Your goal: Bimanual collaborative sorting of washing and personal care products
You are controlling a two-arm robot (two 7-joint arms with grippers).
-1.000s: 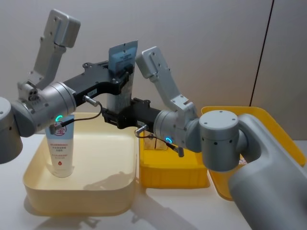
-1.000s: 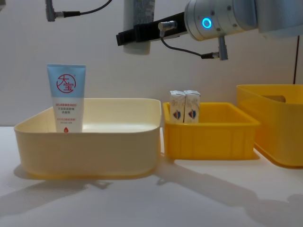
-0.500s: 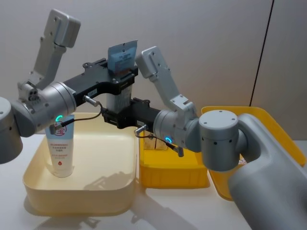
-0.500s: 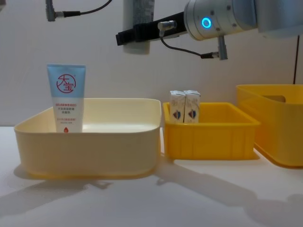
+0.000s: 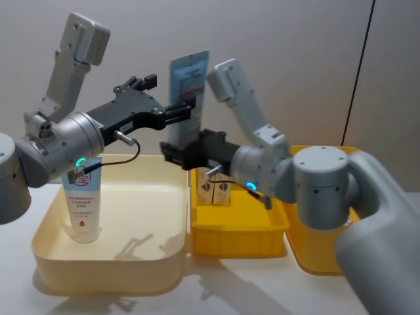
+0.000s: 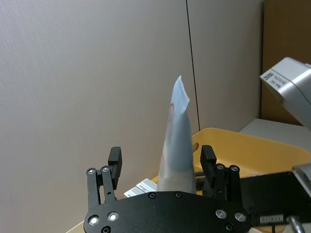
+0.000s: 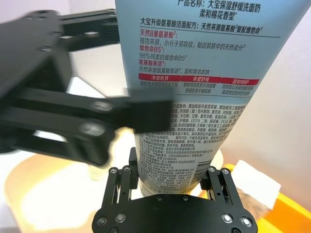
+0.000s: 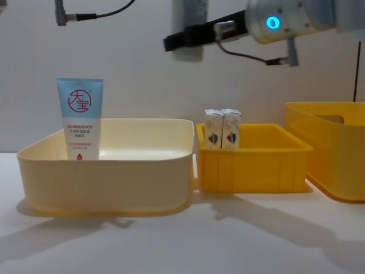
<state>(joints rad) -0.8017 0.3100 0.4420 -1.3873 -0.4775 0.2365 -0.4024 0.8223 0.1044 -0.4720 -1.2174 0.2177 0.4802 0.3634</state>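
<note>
Plain grey-white wall behind; pale tabletop [image 8: 228, 240] in front of me.

Nearest, at my 10 o'clock: cream bin [image 5: 108, 262]. One squeeze tube with red circular logo [image 8: 80, 119] stands upright at its left side, light-blue end up, same spot as half a second ago.

At 12 o'clock, touching the cream bin's right wall: small yellow bin [image 5: 239, 230], two cream cartons [image 8: 223, 129] upright side by side at its far left corner, unmoved. At 2 o'clock: larger yellow bin [image 8: 328, 148].

Above the bins, farther out: my right gripper [image 7: 170, 182] has its fingers clamped on the lower end of a second tube [image 5: 186, 98], held upright in the air. Half a second ago this tube hung over the cream bin's right part; now it has shifted toward 1 o'clock, over the seam between the cream and small yellow bins.

My left gripper [image 6: 160, 162], fingers spread apart, the tube between them without contact. Earlier it was against the tube's upper part; now the tube has drawn away to its right.
</note>
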